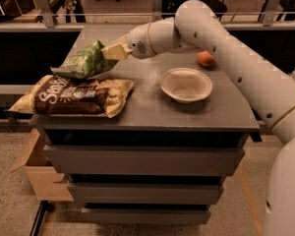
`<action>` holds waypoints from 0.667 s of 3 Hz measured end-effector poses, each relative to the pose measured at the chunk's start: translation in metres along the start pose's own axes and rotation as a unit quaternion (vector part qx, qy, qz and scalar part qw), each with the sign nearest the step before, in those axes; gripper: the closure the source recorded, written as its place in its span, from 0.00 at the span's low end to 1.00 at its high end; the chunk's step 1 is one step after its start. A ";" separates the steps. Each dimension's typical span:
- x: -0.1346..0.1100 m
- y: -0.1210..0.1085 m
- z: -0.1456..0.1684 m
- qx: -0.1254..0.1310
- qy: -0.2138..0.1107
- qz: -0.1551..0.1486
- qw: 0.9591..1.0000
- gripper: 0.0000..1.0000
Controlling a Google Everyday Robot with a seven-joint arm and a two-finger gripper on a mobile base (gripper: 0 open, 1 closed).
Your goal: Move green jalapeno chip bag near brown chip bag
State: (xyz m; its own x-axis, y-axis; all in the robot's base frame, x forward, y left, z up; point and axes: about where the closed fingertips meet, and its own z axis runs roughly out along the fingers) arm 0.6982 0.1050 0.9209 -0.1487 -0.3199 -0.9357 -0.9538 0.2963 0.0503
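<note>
Your arm [238, 58] comes in from the right and stretches across the back half of the counter [152, 107], which is a grey unit with drawers down its front. The brown chip bag [71, 96] lies flat along the front left corner, with its left end hanging a bit past the edge. A cardboard box [37, 173] sits on the floor below that corner.

The pale bowl [186, 84] sits right of center, well apart from both bags. The green chip bag [83, 63] is up off the counter, tilted, right over the brown bag's back edge. You can't tell from here whether the two bags actually touch.

Your end effector [113, 50] is at the green bag's upper right corner, pinching it. An orange fruit [205, 59] is behind the bowl, partly hidden by the arm.
</note>
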 end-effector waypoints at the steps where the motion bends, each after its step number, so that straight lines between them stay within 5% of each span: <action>1: 0.012 0.013 0.010 -0.005 0.011 0.023 1.000 0.81; 2: 0.012 0.014 0.013 -0.008 0.011 0.022 1.000 0.57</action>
State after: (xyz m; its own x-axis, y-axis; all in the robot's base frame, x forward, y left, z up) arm 0.6863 0.1166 0.9059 -0.1956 -0.3273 -0.9245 -0.9502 0.2963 0.0962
